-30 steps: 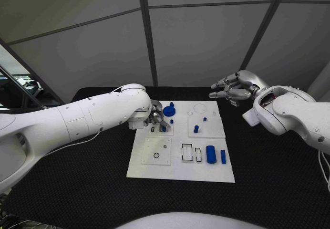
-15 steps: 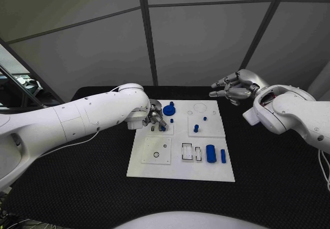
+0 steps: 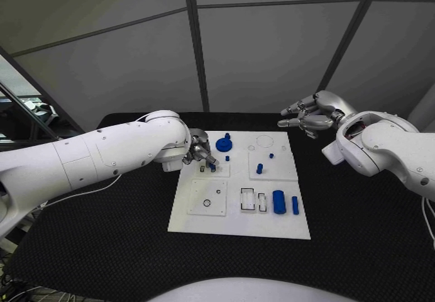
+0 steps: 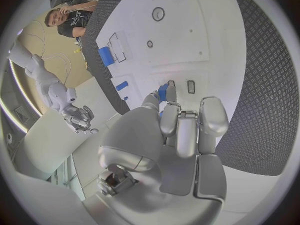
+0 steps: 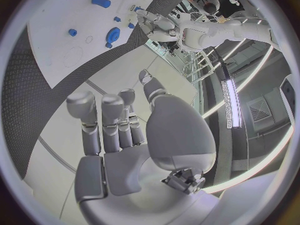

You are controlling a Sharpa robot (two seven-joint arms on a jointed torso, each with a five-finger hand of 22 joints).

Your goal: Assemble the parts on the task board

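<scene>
The white, flat rectangular task board (image 3: 237, 214) lies in the middle of the black, textured table (image 3: 109, 233). The left hand (image 3: 201, 156), silver and smooth, reaches down over the board's far left part; in the left wrist view its fingers (image 4: 170, 122) are closed around a small blue peg (image 4: 162, 92), holding it just above the board by a small rectangular slot (image 4: 191, 87). Just right of that hand a round blue knob-like part (image 3: 223, 145) stands on the board's far edge. A short blue peg (image 3: 259, 168) stands upright near the board's middle. On the near right lie a thick blue cylinder (image 3: 278, 202) and, just beside it, a thin blue bar (image 3: 295, 206), both lengthwise. Left of them are outlined rectangular recesses (image 3: 246, 200), and a square plate with a small round hole (image 3: 207, 203) sits on the near left. The right hand (image 3: 308, 114) hovers beyond the board's far right corner, over the table, its fingers loosely curled and apart, holding nothing.
</scene>
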